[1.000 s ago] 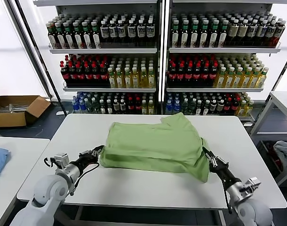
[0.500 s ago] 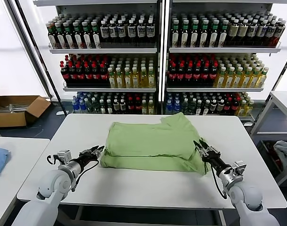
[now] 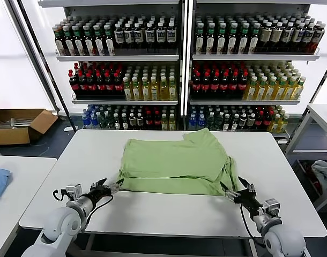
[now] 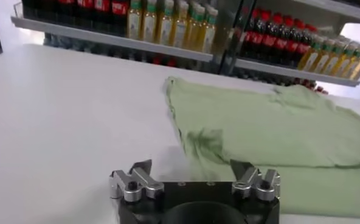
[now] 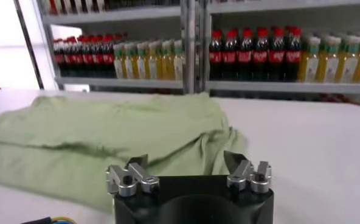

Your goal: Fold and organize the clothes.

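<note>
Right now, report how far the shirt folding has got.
Done: the light green polo shirt lies on the white table with its near edge doubled over, showing one fold. In hand: nothing. The left gripper and right gripper are both open, just off the shirt's near corners. Left: the shirt is still wide, one sleeve sticks out at the far side, so further folds and tidying probably remain.

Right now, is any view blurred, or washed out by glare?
Head view: sharp, though the window at far left is blown out white. Left wrist view: soft; the bottles smear and the shirt lacks detail. Right wrist view: mildly soft, with no glare on the shirt.
</note>
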You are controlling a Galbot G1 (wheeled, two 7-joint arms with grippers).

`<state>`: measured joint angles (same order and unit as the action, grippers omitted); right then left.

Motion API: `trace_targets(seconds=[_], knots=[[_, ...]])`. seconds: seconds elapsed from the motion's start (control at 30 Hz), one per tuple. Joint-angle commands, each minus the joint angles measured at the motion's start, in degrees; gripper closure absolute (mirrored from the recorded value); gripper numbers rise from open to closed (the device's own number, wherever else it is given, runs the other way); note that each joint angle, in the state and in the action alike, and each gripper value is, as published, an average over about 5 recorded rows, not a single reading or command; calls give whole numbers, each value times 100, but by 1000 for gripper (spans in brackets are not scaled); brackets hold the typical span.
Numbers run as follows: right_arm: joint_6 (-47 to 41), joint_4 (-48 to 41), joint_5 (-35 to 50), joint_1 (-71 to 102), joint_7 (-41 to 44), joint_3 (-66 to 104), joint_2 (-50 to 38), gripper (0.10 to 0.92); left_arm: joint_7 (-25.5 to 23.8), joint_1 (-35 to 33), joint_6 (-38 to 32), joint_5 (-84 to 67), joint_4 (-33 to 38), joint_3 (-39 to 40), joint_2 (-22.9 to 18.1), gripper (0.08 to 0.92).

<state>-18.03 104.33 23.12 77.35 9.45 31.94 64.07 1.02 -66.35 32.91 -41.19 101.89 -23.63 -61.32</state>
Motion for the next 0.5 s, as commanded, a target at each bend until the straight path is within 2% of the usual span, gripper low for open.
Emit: trace_targets(seconds=[0.03, 0.5], knots=[[-182, 153, -225, 341, -173, 26, 28, 404, 47, -95, 17, 156, -24, 180, -47, 281], [-376, 151, 388, 197, -385, -34, 42, 802, -52, -97, 11, 150, 43, 262, -39, 680]])
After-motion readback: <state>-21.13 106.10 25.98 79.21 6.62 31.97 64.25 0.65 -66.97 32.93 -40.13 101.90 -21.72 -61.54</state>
